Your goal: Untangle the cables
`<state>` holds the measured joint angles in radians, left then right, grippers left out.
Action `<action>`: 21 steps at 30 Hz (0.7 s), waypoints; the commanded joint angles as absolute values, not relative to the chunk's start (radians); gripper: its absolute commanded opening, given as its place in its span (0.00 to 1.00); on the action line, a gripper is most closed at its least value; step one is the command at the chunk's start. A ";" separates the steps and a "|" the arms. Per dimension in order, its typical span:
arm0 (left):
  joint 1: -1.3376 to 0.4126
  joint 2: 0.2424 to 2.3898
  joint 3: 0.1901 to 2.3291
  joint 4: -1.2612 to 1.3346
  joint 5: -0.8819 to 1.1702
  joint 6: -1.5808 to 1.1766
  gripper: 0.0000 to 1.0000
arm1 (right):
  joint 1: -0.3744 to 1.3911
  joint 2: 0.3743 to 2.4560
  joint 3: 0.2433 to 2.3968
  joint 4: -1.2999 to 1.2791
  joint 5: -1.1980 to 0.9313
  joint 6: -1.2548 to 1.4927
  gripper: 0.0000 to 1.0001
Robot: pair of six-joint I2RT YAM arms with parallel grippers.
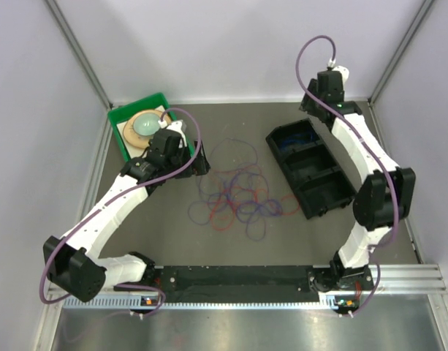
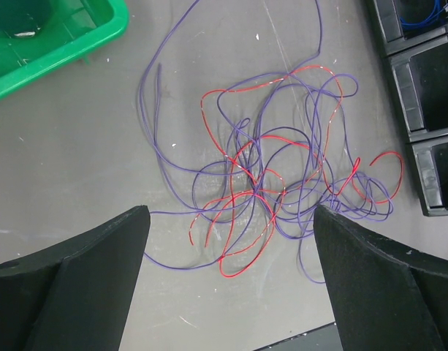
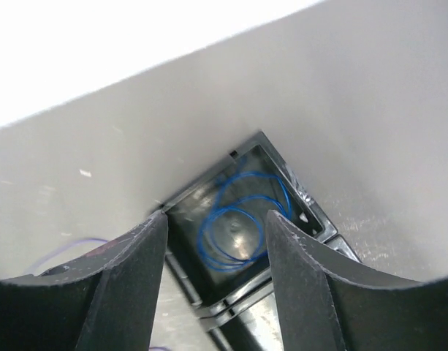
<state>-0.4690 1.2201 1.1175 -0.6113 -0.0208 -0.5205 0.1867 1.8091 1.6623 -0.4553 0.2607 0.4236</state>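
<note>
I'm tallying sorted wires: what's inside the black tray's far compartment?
A coiled blue cable lies in the black tray's far compartment. The right gripper's fingers leave its near corners in view.

Cables (image 1: 234,196): loose tangle of thin wires, lying flat at ctr of table (image 1: 172,241), just left of black tray (image 1: 311,164). Purple strands (image 2: 154,139) dominate, w/ red strands (image 2: 242,267) woven through. Loops overlap densely in the middle. A few long purple loops trail out on the far side. One blue cable (image 3: 203,238) lies sep., coiled in several loops inside the tray's far-end compartment, apart from the tangle.
</note>
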 commanded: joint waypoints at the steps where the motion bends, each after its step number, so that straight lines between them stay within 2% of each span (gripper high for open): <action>1: -0.465 1.201 1.146 -0.624 -0.044 -0.503 0.99 | 0.198 1.619 1.611 -0.422 0.233 0.440 0.57; 8: -0.465 1.238 1.118 -0.681 -0.218 -0.492 0.99 | 0.408 1.324 1.211 -0.419 0.204 0.448 0.67; 13: -0.465 1.262 1.109 -0.718 -0.177 -0.498 0.99 | 0.575 1.189 1.007 -0.449 0.144 0.560 0.71; 17: -0.465 1.252 1.085 -0.686 -0.143 -0.518 0.99 | 0.691 1.201 0.914 -0.436 0.153 0.594 0.72; 21: -0.466 1.246 1.089 -0.681 -0.135 -0.526 0.99 | 0.779 1.304 0.966 -0.431 0.207 0.540 0.68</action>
<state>-0.4667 1.2633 1.0855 -0.7021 -0.1467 -0.5102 0.7013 1.2362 0.9031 -0.4820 0.1596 0.5533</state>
